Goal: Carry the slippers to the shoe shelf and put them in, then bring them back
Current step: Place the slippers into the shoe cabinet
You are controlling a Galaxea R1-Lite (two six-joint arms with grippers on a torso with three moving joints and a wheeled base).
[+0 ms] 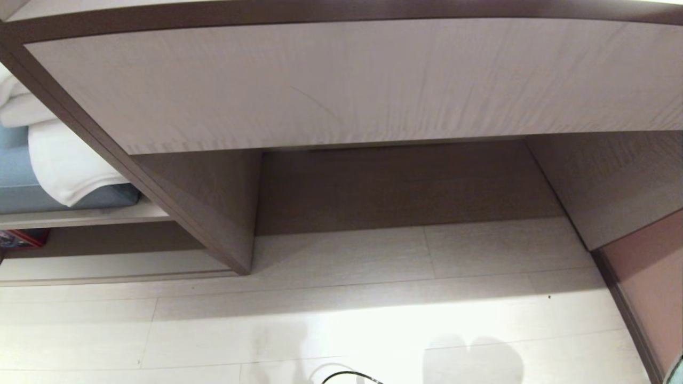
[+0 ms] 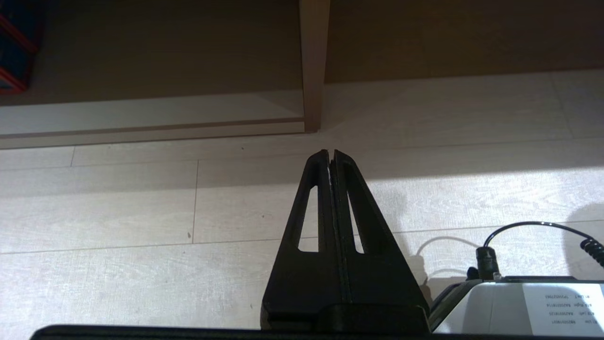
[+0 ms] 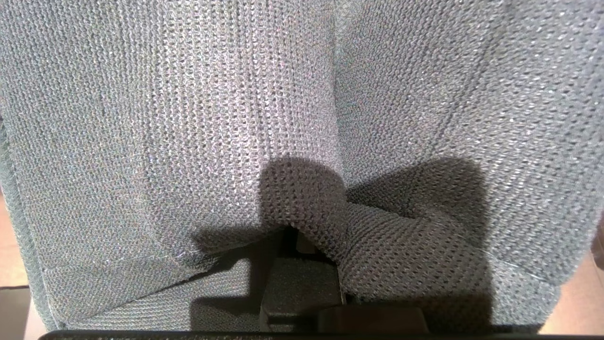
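The right gripper [image 3: 302, 278] is clamped almost fully closed on the slippers [image 3: 188, 118], pinching a bunched fold of knitted grey fabric where the two straps meet; the pair hangs in front of its camera and fills that view. The fabric looks soft, light and floppy, so it will likely sag and swing, though a knit should not slip easily. The gathered straps seem the best hold. The left gripper [image 2: 330, 153] sits idle, fingers pressed together and empty, above the pale floor [image 2: 118, 212]. In the head view the desk recess [image 1: 395, 186] and a blue cushion [image 1: 16, 186] on the left are seen.
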